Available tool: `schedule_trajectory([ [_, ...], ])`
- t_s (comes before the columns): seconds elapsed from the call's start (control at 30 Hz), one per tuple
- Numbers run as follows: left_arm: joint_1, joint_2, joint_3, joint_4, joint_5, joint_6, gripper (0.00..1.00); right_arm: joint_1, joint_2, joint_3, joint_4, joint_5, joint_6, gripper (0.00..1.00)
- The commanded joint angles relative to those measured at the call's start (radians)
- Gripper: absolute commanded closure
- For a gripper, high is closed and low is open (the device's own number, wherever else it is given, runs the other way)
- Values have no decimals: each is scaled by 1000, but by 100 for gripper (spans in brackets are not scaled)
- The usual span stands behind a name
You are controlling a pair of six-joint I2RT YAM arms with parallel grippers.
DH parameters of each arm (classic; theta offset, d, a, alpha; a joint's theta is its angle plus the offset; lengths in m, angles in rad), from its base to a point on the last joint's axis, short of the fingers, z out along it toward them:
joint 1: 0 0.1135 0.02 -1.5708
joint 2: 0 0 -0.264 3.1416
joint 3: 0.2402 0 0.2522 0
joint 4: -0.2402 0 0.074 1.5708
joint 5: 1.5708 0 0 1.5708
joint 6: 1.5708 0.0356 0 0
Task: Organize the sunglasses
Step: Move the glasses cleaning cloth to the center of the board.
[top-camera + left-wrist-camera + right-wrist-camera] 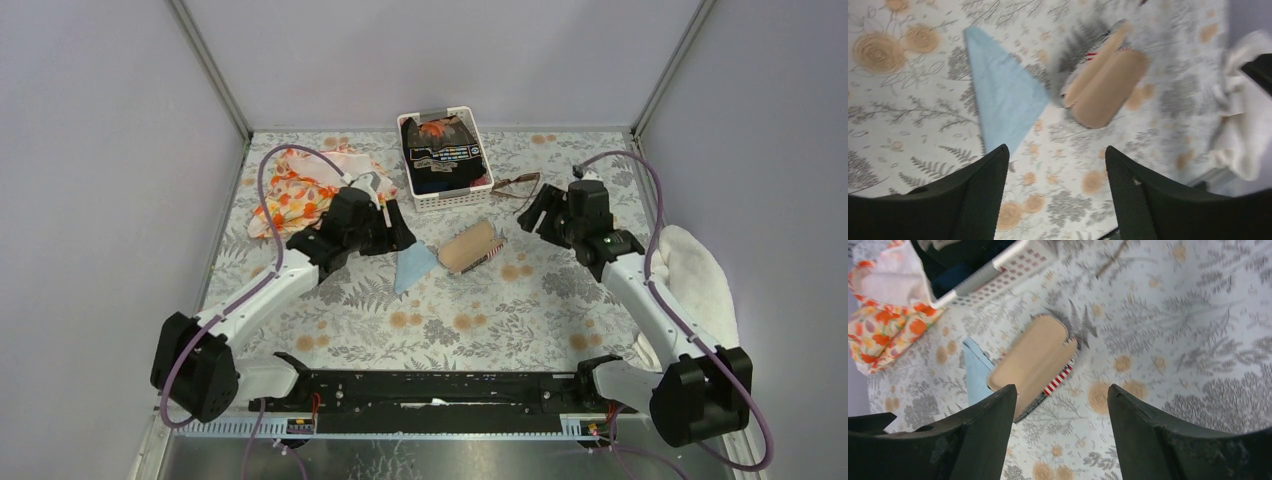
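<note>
The sunglasses [516, 185], thin brown frame, lie on the floral cloth between the white basket and my right gripper; part of them shows at the top of the right wrist view [1113, 257]. The tan case [470, 246] lies mid-table, also in the left wrist view [1105, 85] and the right wrist view [1030, 362]. The light blue cloth [413, 265] lies just left of it. My left gripper [398, 232] is open and empty, left of the blue cloth [1000, 90]. My right gripper [532, 213] is open and empty, just below the sunglasses.
A white basket [449, 195] with dark items stands at the back centre. An orange floral fabric [300, 190] lies at the back left, behind my left arm. A white towel [695, 270] lies along the right edge.
</note>
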Motion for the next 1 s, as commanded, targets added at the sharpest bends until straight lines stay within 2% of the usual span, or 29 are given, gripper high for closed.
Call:
schedule_trajectory([
  [0.0,-103,87,-18,-38,-242,1,31,0,-70,-76,9,33,49,26],
  [0.07,-132,145,-35,-33,-271,-13,37,-1,-89,-87,-8,33,47,26],
  [0.2,-139,219,-103,15,-301,-50,38,0,-114,-100,-35,56,41,26],
  [0.37,-158,260,-144,30,-359,-71,44,0,-121,-111,-28,40,52,26],
  [0.5,-158,319,-156,71,-339,-72,61,0,-109,-111,-23,14,65,26],
  [0.67,-157,369,-151,115,-287,-79,64,0,-132,-112,-27,-1,71,26],
  [0.73,-156,378,-141,116,-288,-79,74,0,-148,-110,-34,-17,67,26],
  [0.83,-142,369,-121,80,-310,-80,100,0,-164,-103,-37,-90,66,26],
  [0.97,-94,276,-150,27,-326,-83,100,12,-192,-107,-37,-176,66,26],
])
